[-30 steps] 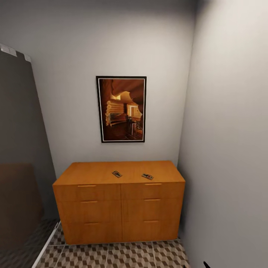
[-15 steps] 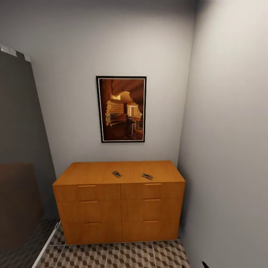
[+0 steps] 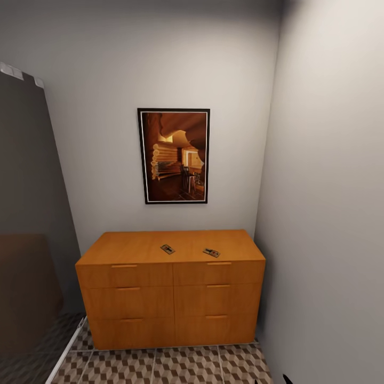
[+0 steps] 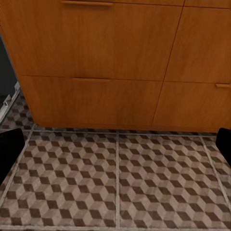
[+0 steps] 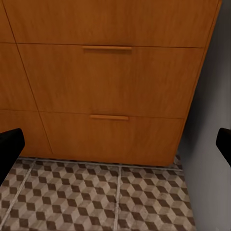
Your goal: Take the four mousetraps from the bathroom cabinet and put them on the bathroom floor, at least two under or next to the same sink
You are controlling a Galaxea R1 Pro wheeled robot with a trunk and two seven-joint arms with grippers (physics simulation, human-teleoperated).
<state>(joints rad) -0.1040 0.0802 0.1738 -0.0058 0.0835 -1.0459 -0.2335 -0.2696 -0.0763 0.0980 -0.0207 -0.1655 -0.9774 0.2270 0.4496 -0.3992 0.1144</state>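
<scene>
The cabinet (image 3: 170, 288) stands against the back wall, at about 6 o'clock in the head view. Two mousetraps lie flat on its top, near the front edge. One mousetrap (image 3: 167, 249) is near the middle, and the other mousetrap (image 3: 211, 253) is at its 3 o'clock, a little apart. A framed picture (image 3: 174, 156) hangs on the wall at 12 o'clock from them. The bathroom floor (image 3: 160, 368) runs along the bottom. The left claw (image 4: 115, 149) is spread wide above the tiles, holding nothing. The right claw (image 5: 115, 144) is wide too, facing the drawer fronts, also empty.
</scene>
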